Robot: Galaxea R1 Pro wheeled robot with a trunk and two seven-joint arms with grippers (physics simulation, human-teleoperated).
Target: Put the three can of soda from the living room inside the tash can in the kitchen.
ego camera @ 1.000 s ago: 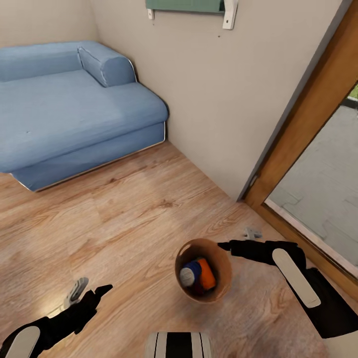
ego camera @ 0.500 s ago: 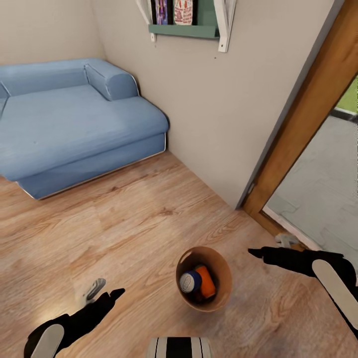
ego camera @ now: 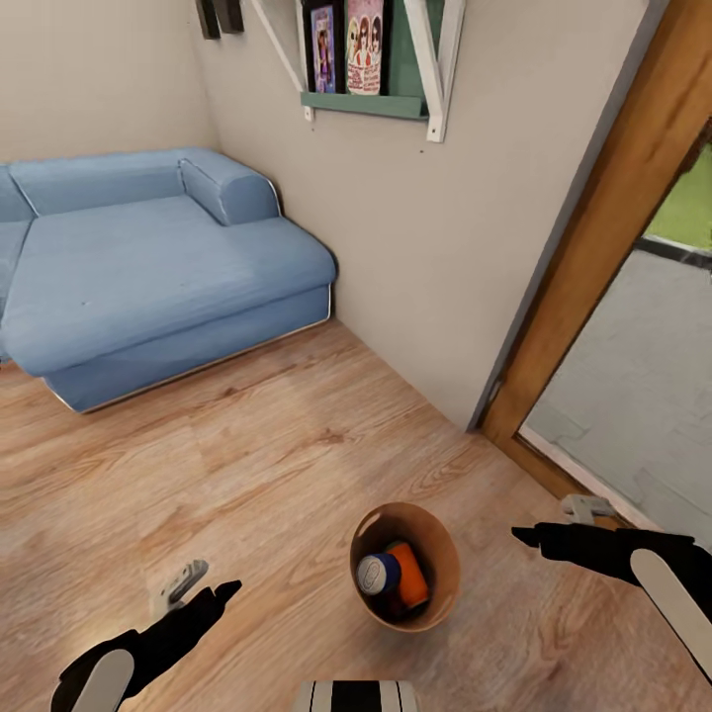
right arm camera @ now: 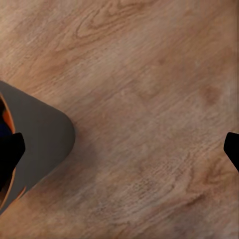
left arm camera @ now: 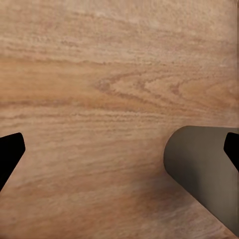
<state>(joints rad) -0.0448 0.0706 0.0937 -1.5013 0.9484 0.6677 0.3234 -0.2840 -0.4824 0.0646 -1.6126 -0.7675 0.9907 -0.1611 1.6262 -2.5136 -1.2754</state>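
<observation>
Both arms low, flanking tash can [ego camera: 440, 554]; left jaws [ego camera: 198, 583], right jaws [ego camera: 559, 522] spread, empty.

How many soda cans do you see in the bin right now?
2 clearly: a blue can with a silver top, and an orange can beside it, both lying inside the trash can on the floor between the grippers. A third may be hidden beneath them.

A wood-plank floor [ego camera: 257, 465] runs up to a beige wall [ego camera: 445, 247]. On that wall hangs a green shelf [ego camera: 366, 99] on white brackets — picture books [ego camera: 348, 44] upright on it. A wooden door frame [ego camera: 603, 247] edges grey paving [ego camera: 643, 386] — grass [ego camera: 687, 203] beyond.
</observation>
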